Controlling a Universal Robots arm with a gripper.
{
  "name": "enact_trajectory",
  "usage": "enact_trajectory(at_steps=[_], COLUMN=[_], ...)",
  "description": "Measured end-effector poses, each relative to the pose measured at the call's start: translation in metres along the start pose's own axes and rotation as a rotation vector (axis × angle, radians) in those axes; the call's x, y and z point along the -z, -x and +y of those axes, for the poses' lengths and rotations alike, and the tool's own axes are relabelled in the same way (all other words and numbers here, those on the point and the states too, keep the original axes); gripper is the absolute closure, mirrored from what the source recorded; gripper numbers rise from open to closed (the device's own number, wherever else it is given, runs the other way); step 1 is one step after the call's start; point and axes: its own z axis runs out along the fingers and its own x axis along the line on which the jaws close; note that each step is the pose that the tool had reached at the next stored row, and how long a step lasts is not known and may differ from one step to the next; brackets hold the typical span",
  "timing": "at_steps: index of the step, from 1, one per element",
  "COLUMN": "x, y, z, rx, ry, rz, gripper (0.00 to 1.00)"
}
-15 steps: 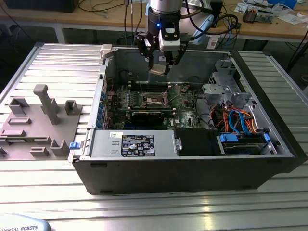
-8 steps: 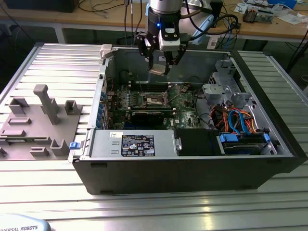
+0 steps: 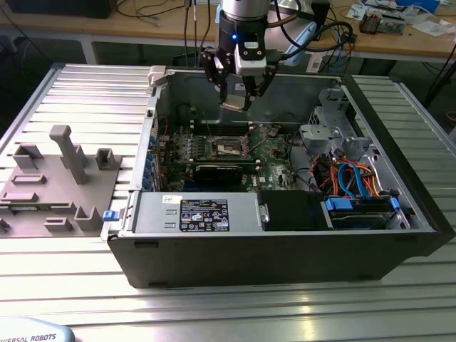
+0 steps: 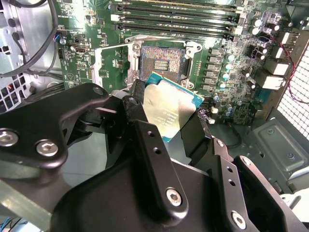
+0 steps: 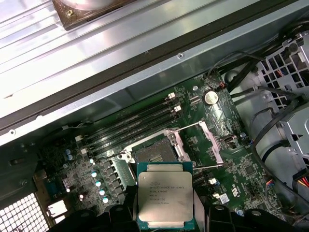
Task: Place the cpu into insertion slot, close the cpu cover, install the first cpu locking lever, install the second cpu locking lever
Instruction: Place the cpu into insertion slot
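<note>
My gripper (image 3: 235,98) hangs inside the open computer case, above the green board, shut on the cpu (image 3: 234,105). In both wrist views the cpu (image 4: 169,110) (image 5: 164,195) shows its silvery top, held by its edges between the black fingers (image 4: 137,113), level or slightly tilted. The insertion slot (image 5: 152,153) (image 4: 161,62) (image 3: 229,147) lies bare below and just beyond the cpu, its dark contact field showing. The cpu cover (image 5: 199,141) (image 4: 112,63) stands swung open beside the slot. A thin wire locking lever (image 5: 208,167) sticks out near the cover.
Long black memory slots (image 5: 130,126) run beside the socket. The case walls (image 3: 146,153) ring the board. A power supply (image 3: 203,214) sits at the front and a drive cage with blue and orange cables (image 3: 353,178) at the exterior view's right. A grey fixture (image 3: 60,182) lies outside.
</note>
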Motion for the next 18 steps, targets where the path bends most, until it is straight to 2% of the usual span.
enact_trajectory(at_steps=[18], x=[-0.0001], y=[0.0000], z=[0.0000], rx=[-0.013], ry=[-0.0001], rz=[-0.0005], gripper=[0.46])
